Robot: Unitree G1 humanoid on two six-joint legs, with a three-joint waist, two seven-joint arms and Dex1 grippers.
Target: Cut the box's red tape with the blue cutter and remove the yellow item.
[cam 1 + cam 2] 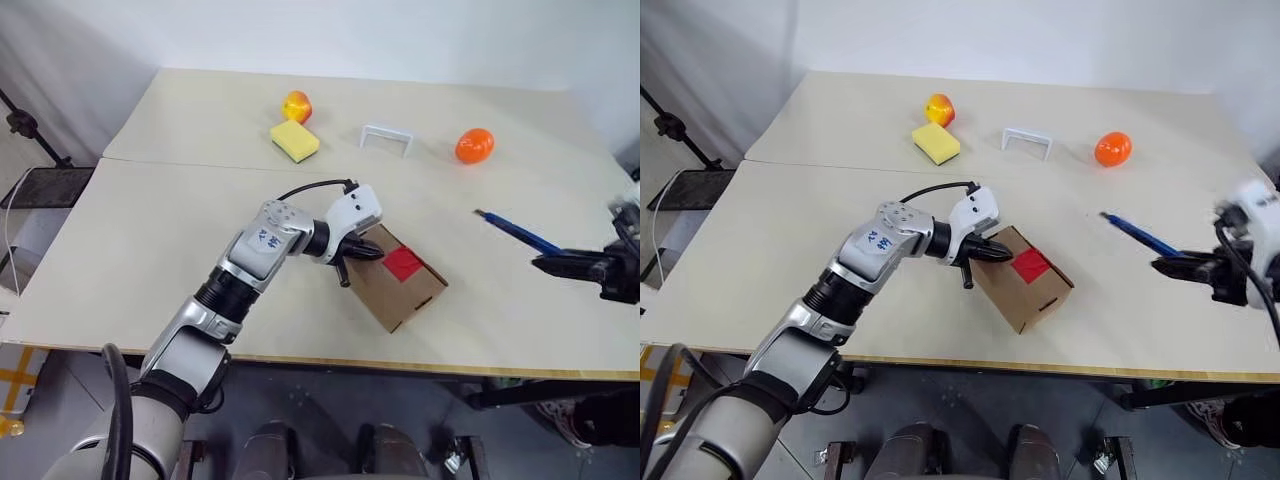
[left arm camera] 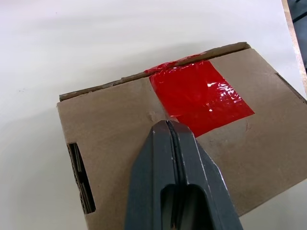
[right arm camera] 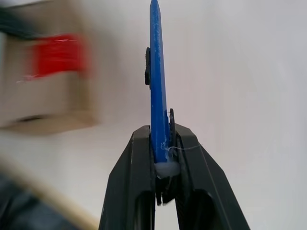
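Stage: cutter in hand, cut not begun | right gripper pinching blue cutter, far right, well apart from box | left gripper pressed together on lid beside uncut red tape | box mid-table near edge | yellow item unseen, presumably inside

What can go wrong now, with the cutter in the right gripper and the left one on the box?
1. The left gripper, shut, presses the box right beside the red tape, so the blade may hit its fingers.
2. The blue cutter is pinched only at its rear end and could tilt or slip when pushed.
3. The box lies near the table front edge and may slide off.
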